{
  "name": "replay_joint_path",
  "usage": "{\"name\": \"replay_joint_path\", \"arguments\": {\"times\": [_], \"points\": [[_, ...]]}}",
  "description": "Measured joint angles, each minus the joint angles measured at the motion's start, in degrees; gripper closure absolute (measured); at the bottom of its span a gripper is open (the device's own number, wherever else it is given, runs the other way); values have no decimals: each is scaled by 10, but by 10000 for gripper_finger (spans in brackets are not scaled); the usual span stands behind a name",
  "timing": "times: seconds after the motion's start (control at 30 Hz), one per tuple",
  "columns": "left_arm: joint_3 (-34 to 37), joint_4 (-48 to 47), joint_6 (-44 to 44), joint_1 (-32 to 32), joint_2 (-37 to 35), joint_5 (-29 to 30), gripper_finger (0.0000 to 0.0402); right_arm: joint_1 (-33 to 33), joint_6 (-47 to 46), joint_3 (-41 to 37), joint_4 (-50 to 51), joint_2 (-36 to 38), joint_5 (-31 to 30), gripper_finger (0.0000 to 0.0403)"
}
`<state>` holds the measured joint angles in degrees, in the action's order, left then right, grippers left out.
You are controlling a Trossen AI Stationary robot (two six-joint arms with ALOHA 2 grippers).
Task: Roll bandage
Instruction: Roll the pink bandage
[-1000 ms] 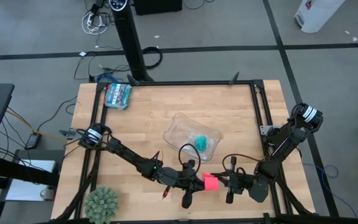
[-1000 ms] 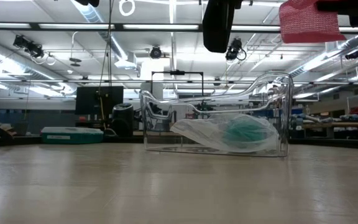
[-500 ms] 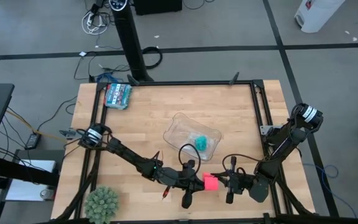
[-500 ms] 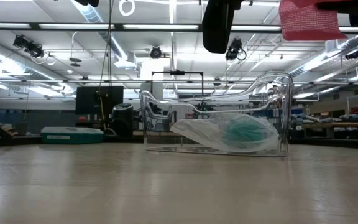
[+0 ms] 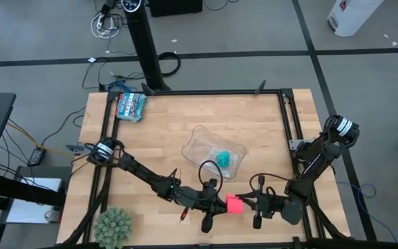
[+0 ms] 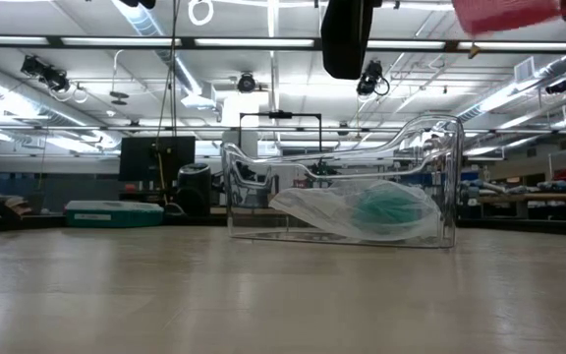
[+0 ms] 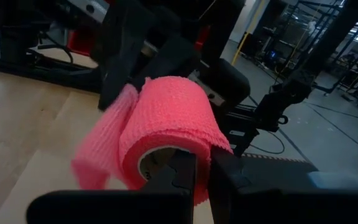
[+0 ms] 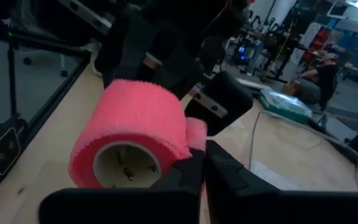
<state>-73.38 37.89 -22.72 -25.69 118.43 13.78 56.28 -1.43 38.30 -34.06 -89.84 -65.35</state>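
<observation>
Here the wooden table (image 5: 254, 131) carries a clear tray (image 5: 197, 142). Near its front edge, the pink bandage roll (image 5: 234, 204) hangs lifted between both arms, left pincer (image 5: 224, 203) and right pincer (image 5: 243, 205) each clamped on its rim.

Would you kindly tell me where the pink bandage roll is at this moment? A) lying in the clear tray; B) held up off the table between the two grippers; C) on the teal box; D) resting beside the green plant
B: the pink bandage roll sits between the left gripper and the right gripper, and the low view shows it high above the table.
</observation>
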Motion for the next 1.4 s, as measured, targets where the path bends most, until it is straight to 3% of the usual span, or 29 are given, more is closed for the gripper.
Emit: {"name": "replay_joint_path", "arguments": {"times": [0.33, 0.5, 0.9, 1.2, 1.4], "points": [[2, -36, -14, 2, 2, -1, 373, 26, 41, 2, -32, 4, -45, 262], [1, -56, -17, 2, 1, -5, 373, 45, 12, 2, -29, 24, -55, 229], [1, -49, -15, 2, 1, -10, 373, 53, -293, 2, 119, 50, 170, 241], [1, -8, 18, 1, 1, -6, 373, 59, -385, 1, 174, 9, 138, 251], [0, 1, 141, -24, -4, 61, 373, 77, -495, 1, 244, -28, 94, 257]]}}
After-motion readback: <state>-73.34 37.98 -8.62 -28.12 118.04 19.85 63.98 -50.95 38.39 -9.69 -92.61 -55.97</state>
